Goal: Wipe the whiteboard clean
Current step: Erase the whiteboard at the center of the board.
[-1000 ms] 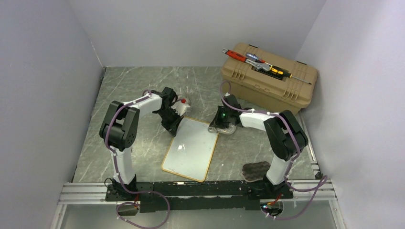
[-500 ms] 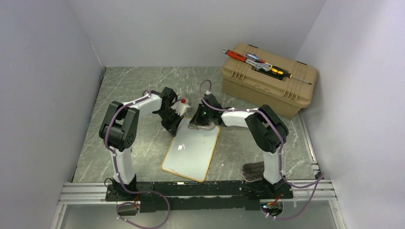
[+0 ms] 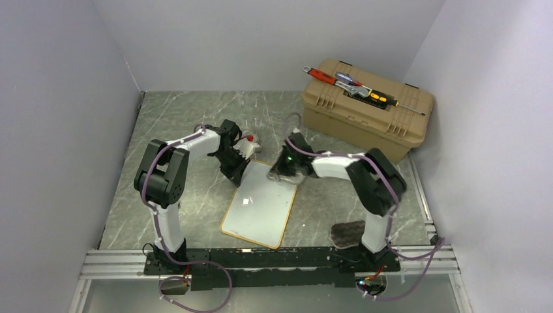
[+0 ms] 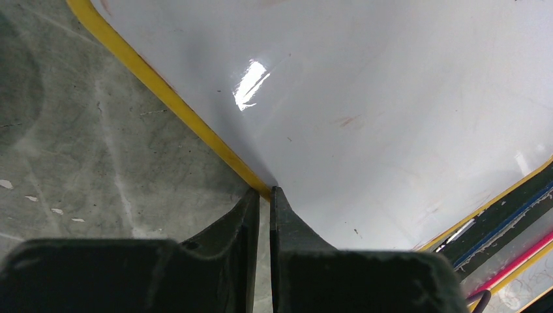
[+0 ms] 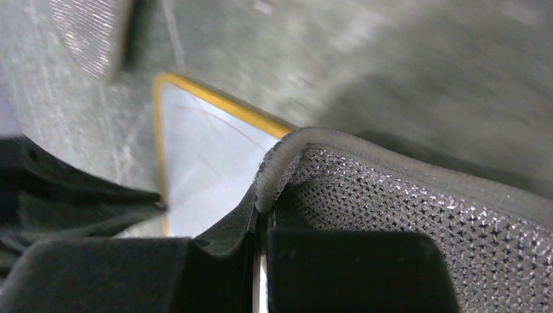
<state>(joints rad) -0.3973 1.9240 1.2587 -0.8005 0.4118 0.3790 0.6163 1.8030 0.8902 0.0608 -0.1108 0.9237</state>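
Note:
The whiteboard (image 3: pixel 261 205) lies flat on the table, glossy white with a yellow frame and only faint smudges. My left gripper (image 3: pixel 238 176) is shut, with its tips resting on the board's far-left yellow edge; the left wrist view shows the gripper (image 4: pixel 263 190) on the board (image 4: pixel 365 85). My right gripper (image 3: pixel 282 171) is shut on a grey mesh cloth (image 3: pixel 290 173) at the board's far-right corner. The right wrist view shows the gripper (image 5: pixel 261 202) pinching the cloth's (image 5: pixel 404 195) rolled edge, with the board's corner (image 5: pixel 202 163) beyond.
A tan toolbox (image 3: pixel 365 111) with hand tools (image 3: pixel 352 85) on its lid stands at the back right. A dark pad (image 3: pixel 349 233) lies by the right arm's base. A small white item with a red cap (image 3: pixel 250 142) sits behind the left gripper.
My right gripper carried the cloth left from beside the board onto its far edge, then back a little to the right. The left arm has not moved.

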